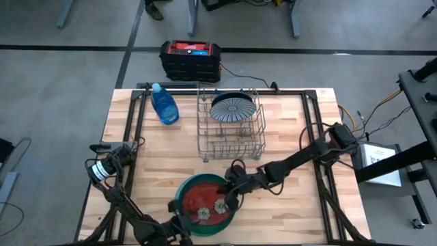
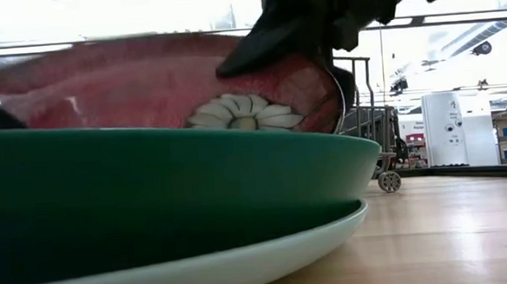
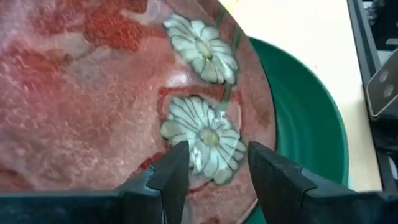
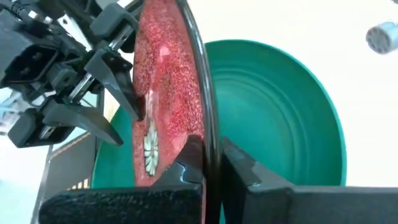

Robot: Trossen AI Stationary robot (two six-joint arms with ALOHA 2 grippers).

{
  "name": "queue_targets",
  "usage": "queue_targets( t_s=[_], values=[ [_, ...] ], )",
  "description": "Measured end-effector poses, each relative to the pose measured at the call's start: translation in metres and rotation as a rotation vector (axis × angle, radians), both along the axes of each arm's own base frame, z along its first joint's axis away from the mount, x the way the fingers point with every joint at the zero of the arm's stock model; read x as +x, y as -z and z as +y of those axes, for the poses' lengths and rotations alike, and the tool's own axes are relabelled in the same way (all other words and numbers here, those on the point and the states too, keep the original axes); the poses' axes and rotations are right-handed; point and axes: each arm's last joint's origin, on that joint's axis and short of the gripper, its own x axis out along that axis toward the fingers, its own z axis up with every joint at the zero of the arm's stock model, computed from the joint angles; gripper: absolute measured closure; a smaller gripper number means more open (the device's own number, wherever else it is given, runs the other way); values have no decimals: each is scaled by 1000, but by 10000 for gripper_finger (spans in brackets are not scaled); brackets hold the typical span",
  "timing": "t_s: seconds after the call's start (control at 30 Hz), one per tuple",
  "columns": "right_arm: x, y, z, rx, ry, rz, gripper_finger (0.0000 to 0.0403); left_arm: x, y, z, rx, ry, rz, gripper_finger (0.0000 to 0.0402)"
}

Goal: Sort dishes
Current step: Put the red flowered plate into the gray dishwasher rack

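Right pincer (image 4: 211, 165) clamps one red plate's (image 1: 205, 199) rim; left pincer (image 3: 214, 171) gapes over it.

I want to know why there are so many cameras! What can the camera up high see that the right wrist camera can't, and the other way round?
Only the high view shows the wire rack holding the striped plate, the blue bottle and a black box on the floor beyond the table.

Only the right wrist view shows, close up, the right gripper with its fingers shut on the rim of the red plate.

Both show the red plate with flowers, the green plate under it, and the left gripper close to the red plate.
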Motion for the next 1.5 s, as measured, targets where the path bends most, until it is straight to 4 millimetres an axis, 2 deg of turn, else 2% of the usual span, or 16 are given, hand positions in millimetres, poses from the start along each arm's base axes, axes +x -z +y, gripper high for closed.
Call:
queue_targets(
  t_s=[0.3,0.5,0.7,0.9,1.03,1.27,1.37,1.5],
  values=[
    [-7,-19,-5,-99,35,-39,397,4,-22,-9,68,5,-5,247],
    [-14,-33,-7,-143,53,-55,397,2,-49,-21,103,28,9,247],
    [-29,-64,-9,-159,24,-116,398,-8,-85,-31,206,51,2,247],
    [-60,-115,-23,-240,30,-201,398,-21,-116,-33,360,69,-24,247],
    [-84,-149,-40,-450,119,-280,398,-24,-129,-26,449,69,-7,247],
    [-123,-194,-74,-818,301,-313,398,-32,-130,-10,560,46,59,247],
    [-129,-197,-89,-980,311,-251,398,-33,-125,-5,570,39,66,247],
    [-125,-189,-107,-1160,234,-157,399,-34,-118,-1,565,23,71,247]
  ],
)
